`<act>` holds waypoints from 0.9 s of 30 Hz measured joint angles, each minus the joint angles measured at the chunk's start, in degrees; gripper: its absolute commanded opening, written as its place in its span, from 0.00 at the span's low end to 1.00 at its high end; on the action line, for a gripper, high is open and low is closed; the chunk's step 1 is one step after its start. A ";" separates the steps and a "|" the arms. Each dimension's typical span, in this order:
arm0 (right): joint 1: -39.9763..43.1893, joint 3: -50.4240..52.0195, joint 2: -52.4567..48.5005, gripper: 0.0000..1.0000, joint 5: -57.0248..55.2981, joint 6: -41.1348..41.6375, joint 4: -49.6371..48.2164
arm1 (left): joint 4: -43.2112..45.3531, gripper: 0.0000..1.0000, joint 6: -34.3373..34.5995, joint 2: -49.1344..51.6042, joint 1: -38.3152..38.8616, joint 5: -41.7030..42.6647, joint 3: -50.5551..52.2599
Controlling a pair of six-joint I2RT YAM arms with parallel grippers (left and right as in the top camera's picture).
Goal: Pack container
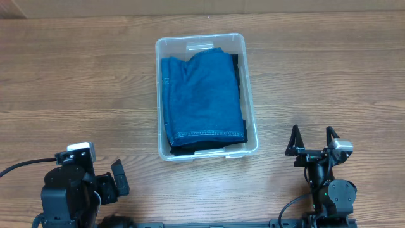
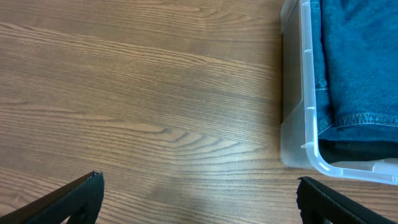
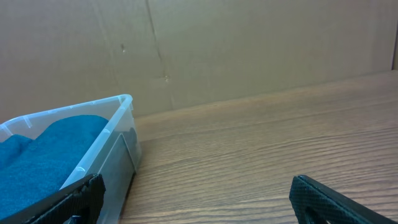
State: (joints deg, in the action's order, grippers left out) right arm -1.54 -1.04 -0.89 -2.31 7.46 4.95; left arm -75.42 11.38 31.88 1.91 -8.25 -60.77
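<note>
The clear plastic container [image 1: 252, 101] stands at the table's middle. Folded blue denim [image 1: 202, 95] fills it, with a dark cloth [image 1: 196, 147] showing underneath at the near end. My left gripper [image 1: 111, 183] is at the near left, open and empty, well apart from the container. My right gripper [image 1: 312, 140] is at the near right, open and empty, to the right of the container. The left wrist view shows the container's corner [image 2: 305, 124] with denim [image 2: 360, 62] inside and my open jaws [image 2: 199, 199]. The right wrist view shows the container's rim [image 3: 118, 112], denim [image 3: 43, 149] and my open jaws [image 3: 196, 199].
A brown cardboard wall [image 3: 217, 43] stands behind the table's far edge. Bare wooden table [image 1: 76, 82] lies on both sides of the container. A black cable [image 1: 25, 166] runs off the left arm's wrist.
</note>
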 measured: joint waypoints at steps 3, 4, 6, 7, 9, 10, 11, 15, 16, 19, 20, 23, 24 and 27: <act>0.02 0.00 0.00 1.00 0.02 -0.02 0.00 | 0.13 1.00 0.00 0.00 0.00 -0.22 0.00; 0.02 0.00 0.00 1.00 0.02 0.00 0.00 | 0.31 1.00 0.00 -0.02 0.00 -0.61 0.04; 0.00 0.00 0.00 1.00 0.00 -0.02 0.04 | 1.95 1.00 0.00 -2.14 0.00 -0.79 1.36; 0.00 0.00 0.00 1.00 -0.02 -0.02 -0.02 | 3.41 1.00 0.00 -3.78 0.00 -0.85 2.49; 0.00 0.00 0.13 1.00 0.02 -0.04 0.07 | 11.69 1.00 0.00 -10.43 0.00 -1.07 9.92; 0.02 0.00 0.15 1.00 0.02 -0.02 0.07 | 15.63 1.00 0.00 -14.29 0.00 -1.05 15.82; 0.00 0.00 0.15 1.00 0.02 -0.04 -0.02 | 17.86 1.00 -0.02 -16.02 0.00 -1.05 19.37; 0.00 0.00 0.15 1.00 0.04 -0.02 0.11 | 43.74 1.00 0.00 -26.71 0.00 -0.74 41.77; 0.00 0.00 0.20 1.00 0.13 -0.04 0.20 | 52.33 1.00 0.02 -28.06 0.00 -0.76 45.64; 0.00 0.00 0.24 1.00 0.31 -0.02 0.11 | 70.01 1.00 -1.60 -30.23 0.00 0.28 56.08; 0.02 0.00 0.24 1.00 0.39 -0.02 0.15 | 73.33 1.00 -3.08 -30.60 0.00 1.40 59.04; 0.00 0.00 0.26 1.00 0.42 0.00 0.13 | 71.54 1.00 -6.67 -30.86 0.00 3.80 60.30; 0.02 0.00 0.26 1.00 0.39 -0.02 0.13 | 71.14 1.00 -7.30 -30.88 0.00 4.66 60.30; 0.02 0.00 0.26 1.00 0.39 -0.02 0.13 | 71.10 1.00 -7.72 -30.91 0.00 5.88 60.30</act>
State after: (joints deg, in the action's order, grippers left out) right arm -1.52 -1.04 -0.62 -1.91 7.44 5.08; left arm -4.32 3.66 0.97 1.91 -2.37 -0.47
